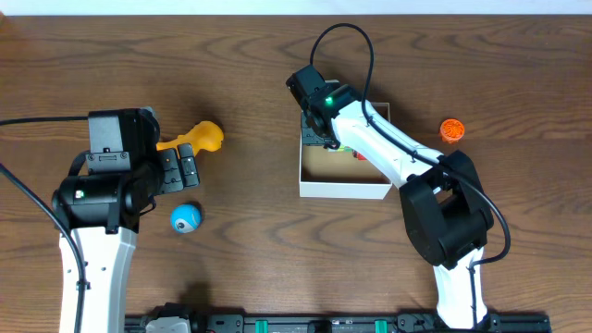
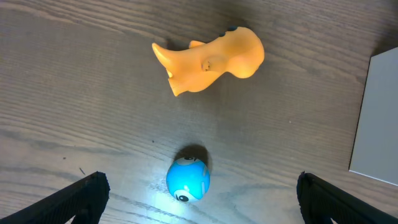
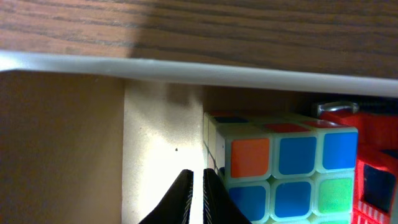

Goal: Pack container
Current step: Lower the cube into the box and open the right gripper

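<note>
On the brown wooden counter, the square white cardboard container with the brown inside sits right of centre in the overhead frame. The right claw hangs inside its upper left corner, fingers pressed together on nothing, just beside a multicoloured puzzle cube already packed there. We judge that a careless lift could catch the cube or the thin wall and drag the light box. The left claw, spread wide, hovers at centre left. The irregular yellow rubbery toy may twist out of a pinch, and the small blue ball could roll off if one finger touches it first. The small orange round piece, upper right, lies well apart from the box and could be overlooked.
</note>
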### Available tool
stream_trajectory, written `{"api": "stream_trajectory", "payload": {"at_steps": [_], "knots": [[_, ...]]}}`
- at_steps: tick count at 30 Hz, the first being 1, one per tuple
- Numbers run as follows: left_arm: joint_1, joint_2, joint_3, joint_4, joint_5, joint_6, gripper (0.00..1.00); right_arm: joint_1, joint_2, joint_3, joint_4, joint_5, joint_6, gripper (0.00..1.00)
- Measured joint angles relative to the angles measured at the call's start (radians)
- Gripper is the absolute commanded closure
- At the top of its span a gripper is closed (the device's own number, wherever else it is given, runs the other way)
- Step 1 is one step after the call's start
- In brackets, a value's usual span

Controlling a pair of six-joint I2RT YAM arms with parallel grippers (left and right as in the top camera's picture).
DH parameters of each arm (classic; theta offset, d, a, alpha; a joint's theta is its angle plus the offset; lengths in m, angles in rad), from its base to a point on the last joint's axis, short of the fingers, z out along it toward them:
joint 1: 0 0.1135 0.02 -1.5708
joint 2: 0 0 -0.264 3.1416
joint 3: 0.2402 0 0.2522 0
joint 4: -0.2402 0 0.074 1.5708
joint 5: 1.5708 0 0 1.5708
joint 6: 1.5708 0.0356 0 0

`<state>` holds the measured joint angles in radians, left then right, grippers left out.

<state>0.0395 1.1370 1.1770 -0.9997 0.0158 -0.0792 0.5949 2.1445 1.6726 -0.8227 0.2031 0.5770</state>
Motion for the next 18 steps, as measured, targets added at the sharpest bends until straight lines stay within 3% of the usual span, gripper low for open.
{"api": "stream_trajectory", "payload": {"at_steps": [7,11,18], "knots": [[0.000,0.000,0.000,0.000,0.000,0.000,0.02,0.000,0.000,0.000,0.002,0.016,0.020,0.89],[0.000,0.000,0.000,0.000,0.000,0.000,0.02,0.000,0.000,0.000,0.011,0.018,0.036,0.75],[0.000,0.000,0.000,0.000,0.000,0.000,0.02,0.000,0.000,0.000,0.034,0.013,0.021,0.68]]}}
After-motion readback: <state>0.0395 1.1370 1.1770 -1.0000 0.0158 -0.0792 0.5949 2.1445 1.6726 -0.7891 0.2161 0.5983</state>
